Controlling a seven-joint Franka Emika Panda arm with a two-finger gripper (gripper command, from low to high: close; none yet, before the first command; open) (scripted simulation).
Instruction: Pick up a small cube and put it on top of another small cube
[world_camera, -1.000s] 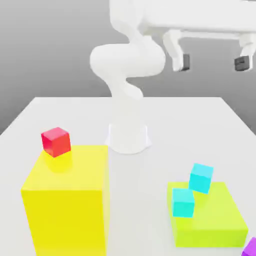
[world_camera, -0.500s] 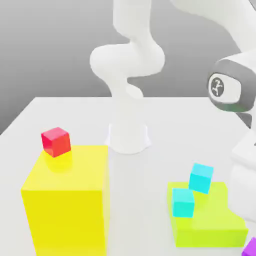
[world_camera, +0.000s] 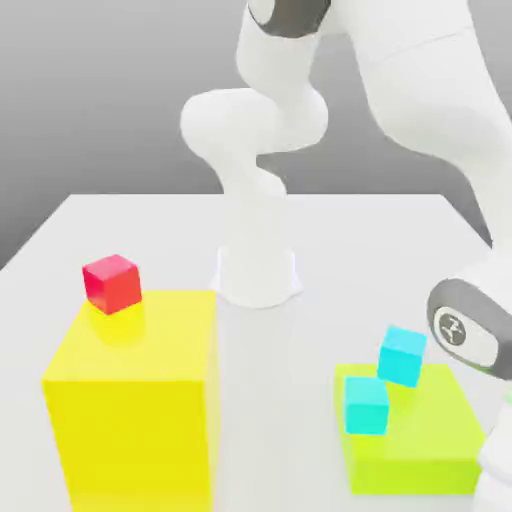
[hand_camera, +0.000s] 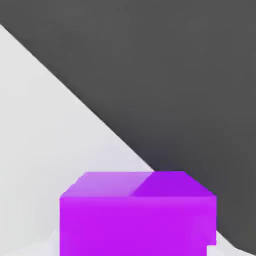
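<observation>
White counter (world_camera: 330, 240) carries everything here, with the arm's base (world_camera: 257, 275) standing near its middle in the exterior view. Toward the exterior view's left sits a big yellow block (world_camera: 135, 395), and a small red cube (world_camera: 112, 283) rests on its top at the far left corner. Toward the exterior view's right lies a low lime-green slab (world_camera: 420, 440); one cyan cube (world_camera: 366, 404) sits at its near left edge, and a second cyan cube (world_camera: 402, 355) stands just behind it at the slab's far edge, turned slightly askew. The two cyan cubes are close together but not stacked. The arm (world_camera: 440, 90) bends over from above and comes down at the exterior view's right edge, its wrist joint (world_camera: 462, 335) just beside the slab. In the hand view, a purple cube (hand_camera: 137, 212) fills the near foreground, resting on the pale counter where it meets the dark background. The hand is closed; whether it is gripping the purple cube cannot be told from these views.
</observation>
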